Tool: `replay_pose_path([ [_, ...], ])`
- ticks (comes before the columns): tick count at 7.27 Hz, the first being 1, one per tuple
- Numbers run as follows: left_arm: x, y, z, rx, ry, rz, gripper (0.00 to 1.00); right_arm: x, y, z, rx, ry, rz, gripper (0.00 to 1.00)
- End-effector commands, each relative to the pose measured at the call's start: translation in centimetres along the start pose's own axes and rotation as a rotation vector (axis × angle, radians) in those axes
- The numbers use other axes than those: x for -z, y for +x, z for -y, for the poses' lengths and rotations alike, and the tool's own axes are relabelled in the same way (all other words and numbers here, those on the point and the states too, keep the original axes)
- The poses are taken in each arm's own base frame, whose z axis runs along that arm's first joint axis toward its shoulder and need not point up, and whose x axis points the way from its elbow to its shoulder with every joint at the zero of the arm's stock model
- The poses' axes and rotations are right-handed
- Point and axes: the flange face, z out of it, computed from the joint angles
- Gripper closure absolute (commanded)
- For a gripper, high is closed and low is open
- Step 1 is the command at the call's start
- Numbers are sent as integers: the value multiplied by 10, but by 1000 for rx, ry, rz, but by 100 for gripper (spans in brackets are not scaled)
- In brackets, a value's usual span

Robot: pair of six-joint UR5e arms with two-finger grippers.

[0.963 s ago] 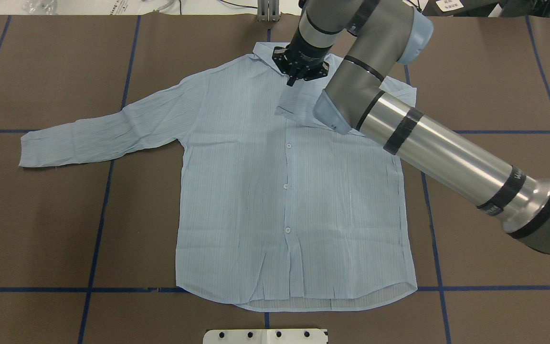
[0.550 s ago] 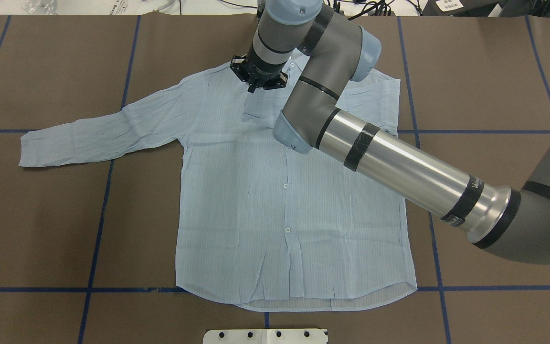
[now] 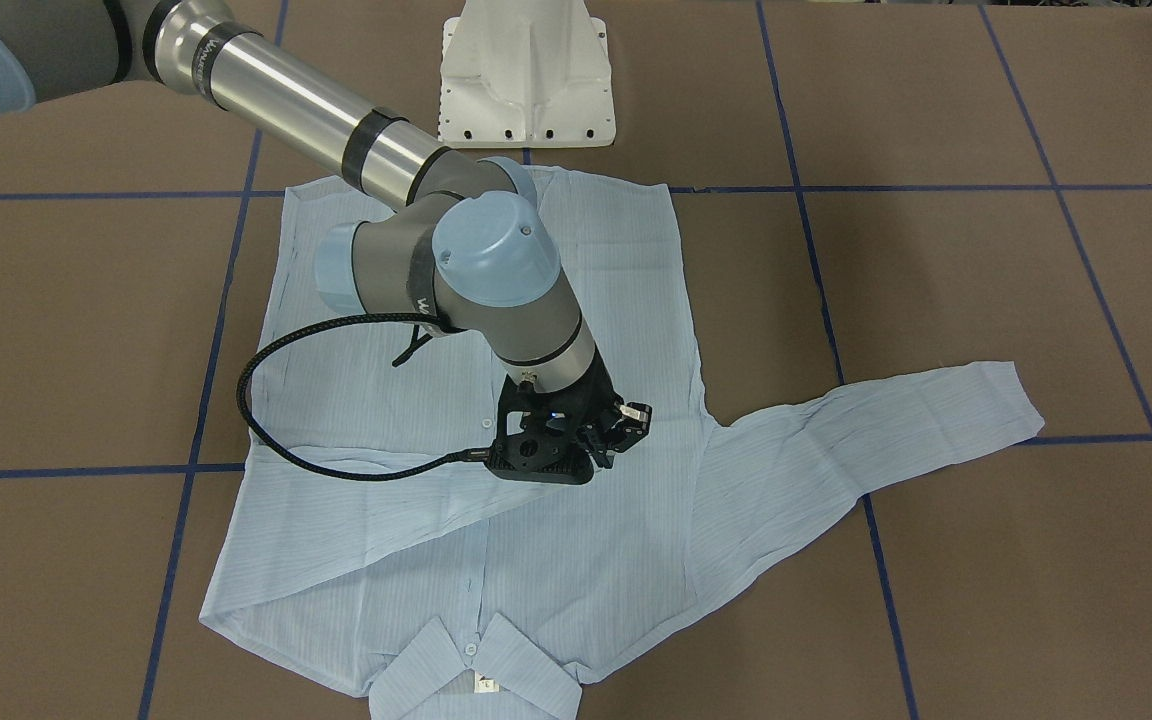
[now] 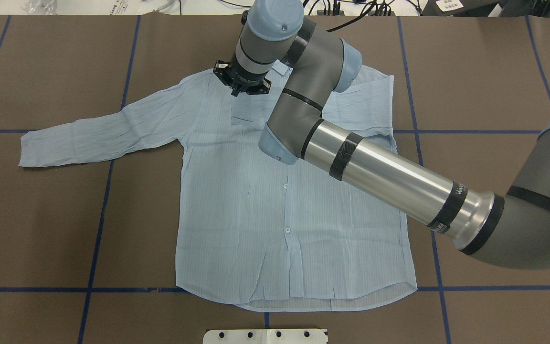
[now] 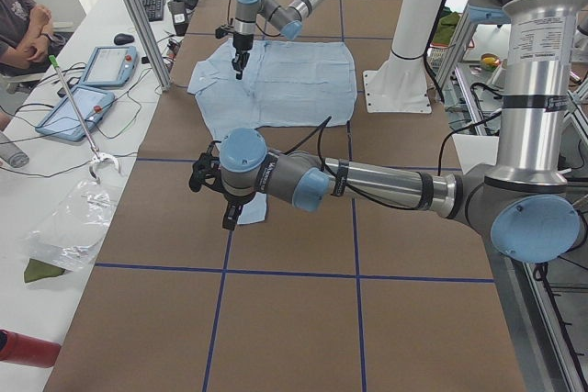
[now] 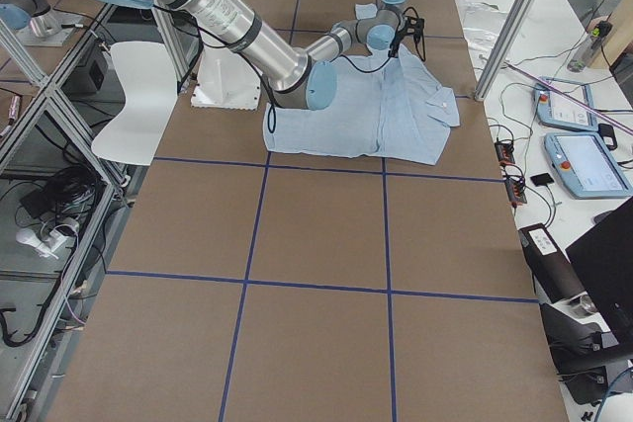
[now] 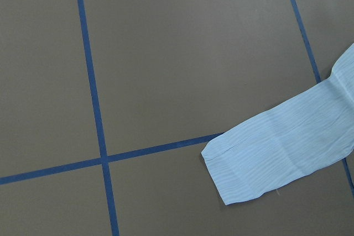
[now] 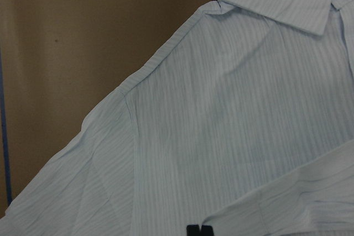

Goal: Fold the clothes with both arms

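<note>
The light-blue striped shirt (image 4: 256, 215) lies flat and buttoned on the brown table, collar (image 3: 476, 670) at the far side from the robot. My right gripper (image 4: 237, 91) is shut on the cuff of the shirt's right sleeve (image 4: 246, 118) and holds it a little above the chest, near the left shoulder. That sleeve lies folded across the front (image 3: 386, 520). The left sleeve (image 4: 103, 129) stretches out flat; its cuff shows in the left wrist view (image 7: 276, 158). My left gripper (image 5: 230, 219) hovers near that cuff; I cannot tell whether it is open or shut.
The white pedestal base (image 3: 526, 70) stands at the robot's table edge. Blue tape lines (image 4: 98, 229) grid the brown surface. A metal post (image 5: 138, 16), tablets (image 5: 110, 66) and a seated person (image 5: 23, 29) are beyond the far edge.
My right gripper has moved left across the shirt's chest, from by the collar toward the left shoulder, drawing the right sleeve's cuff with it. The right shoulder has folded further over.
</note>
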Motion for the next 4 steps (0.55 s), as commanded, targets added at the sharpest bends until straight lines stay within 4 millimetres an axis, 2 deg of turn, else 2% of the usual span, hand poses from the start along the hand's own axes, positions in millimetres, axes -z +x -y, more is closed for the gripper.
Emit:
replay_pose_path([
  [1,-1,1,0,-4,-2,-2,0,-6,2,-1,-13,8,-3,43],
  [2,-1,1,0,-3,-3,-2,0,-8,4,0,-38,12,-9,20],
  [3,-7,2,1,-4,-12,-4,0,-13,-5,-13,-61,36,-6,2],
  [4,-19,17,8,57,-25,-9,0,-3,-15,-16,-87,48,15,1],
])
